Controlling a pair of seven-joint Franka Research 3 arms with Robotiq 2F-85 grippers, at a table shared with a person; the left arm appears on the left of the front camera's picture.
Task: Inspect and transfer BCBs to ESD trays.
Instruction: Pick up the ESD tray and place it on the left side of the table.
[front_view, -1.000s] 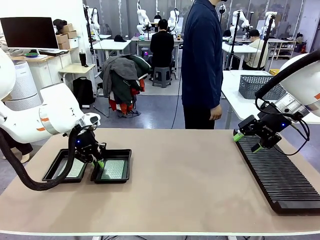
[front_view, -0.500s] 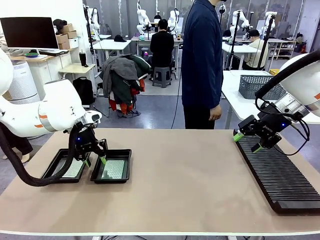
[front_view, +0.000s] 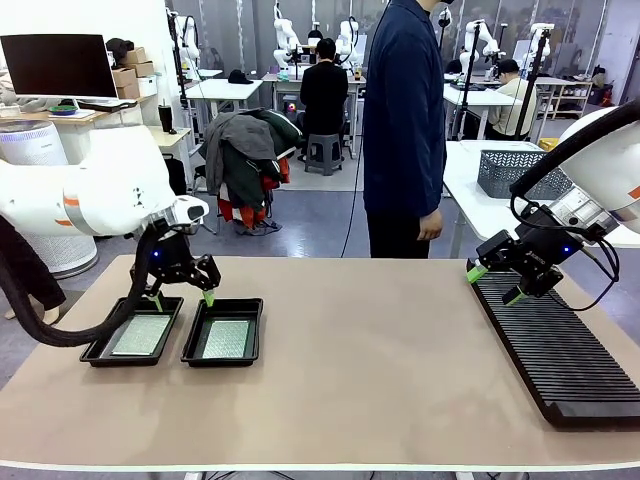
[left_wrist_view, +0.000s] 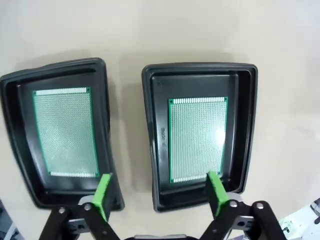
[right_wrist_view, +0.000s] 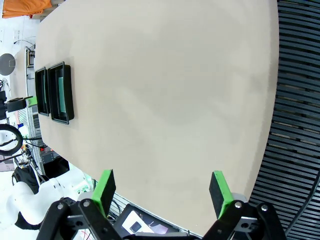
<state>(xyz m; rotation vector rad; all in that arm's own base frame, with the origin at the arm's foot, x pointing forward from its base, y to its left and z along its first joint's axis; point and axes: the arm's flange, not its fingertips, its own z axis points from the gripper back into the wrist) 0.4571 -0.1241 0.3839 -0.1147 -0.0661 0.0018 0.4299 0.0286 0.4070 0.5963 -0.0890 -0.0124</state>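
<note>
Item 1, left gripper (front_view: 180, 296): jaws spread wide and empty, hanging above the two trays at the table's 9 o'clock side. A second ago it sat low at the inner tray with jaws half shut; since then it has opened and lifted clear. Judged: a board has just been let go.

Item 2, ESD trays: outer tray (front_view: 98, 347) and inner tray (front_view: 195, 342), side by side, rims close but apart. In the left wrist view they lie under the fingers, one tray (left_wrist_view: 106, 130) at 9 o'clock, the other (left_wrist_view: 151, 130) at 3 o'clock.

Item 3, BCBs: one board (left_wrist_view: 65, 132) flat on the floor of one tray, a second board (left_wrist_view: 197, 140) flat in the other, each square to its walls and inside the rim. In the front view, boards at (front_view: 141, 335) and (front_view: 227, 339).

Item 4, right gripper (front_view: 492, 283): jaws open, nothing held, poised over the 12 o'clock end of the long black slotted rack (front_view: 555, 350), unmoved over the last second. The rack shows no boards standing in its slots.

Status, judged: both trays filled; transfer looks complete or close to it.
</note>
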